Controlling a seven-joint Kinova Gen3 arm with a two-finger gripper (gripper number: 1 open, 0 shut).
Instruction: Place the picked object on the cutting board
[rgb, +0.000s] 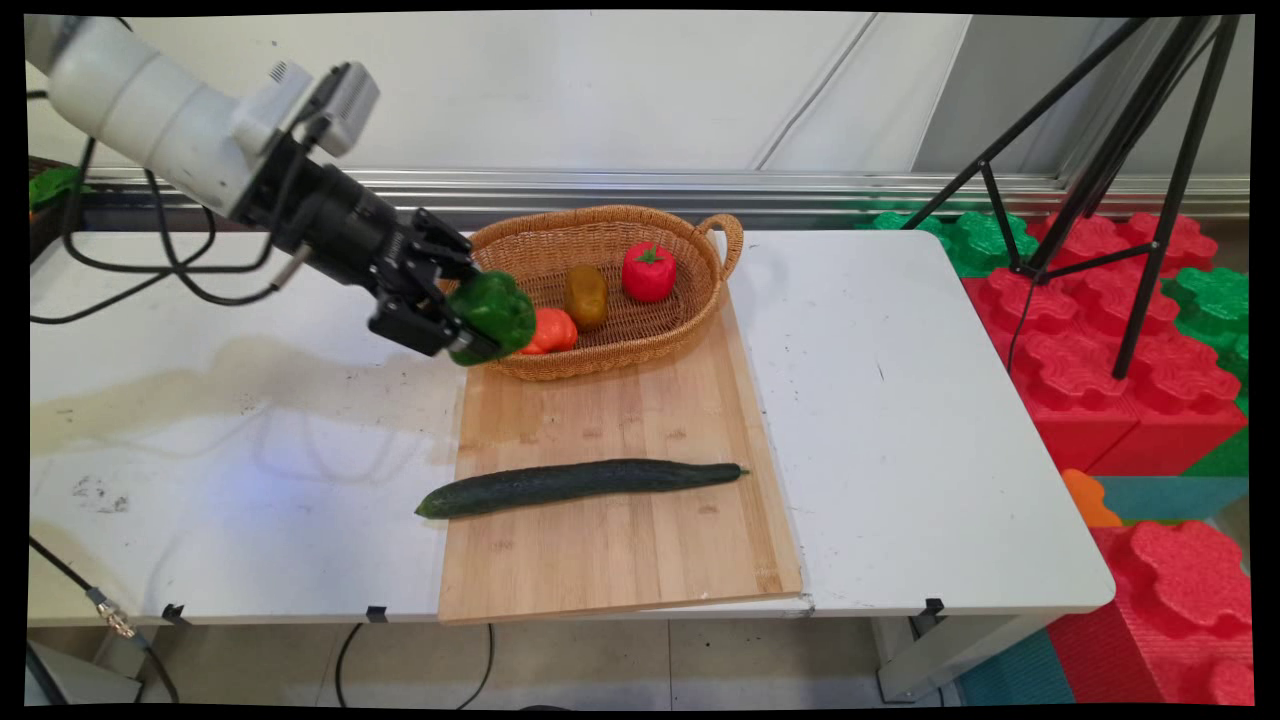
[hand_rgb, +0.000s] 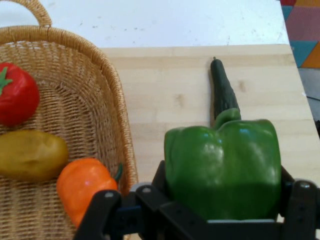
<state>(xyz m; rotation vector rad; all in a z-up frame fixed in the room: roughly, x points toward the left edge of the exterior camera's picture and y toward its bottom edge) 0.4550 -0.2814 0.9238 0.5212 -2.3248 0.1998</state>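
Pincer (rgb: 478, 325) is closed on a green bell pepper (rgb: 493, 312), fingers pressed against both its sides, and holds it in the air beside the near left rim of a wicker basket (rgb: 700, 285). The basket contains an orange pepper (rgb: 551, 330), a brownish-yellow potato (rgb: 586, 296) and a red tomato-like vegetable (rgb: 648, 272). It stands on the far end of a wooden cutting board (rgb: 620, 540). A cucumber (rgb: 580, 485) lies crosswise on the board's near half. The board rests on the white bench (rgb: 900, 420).
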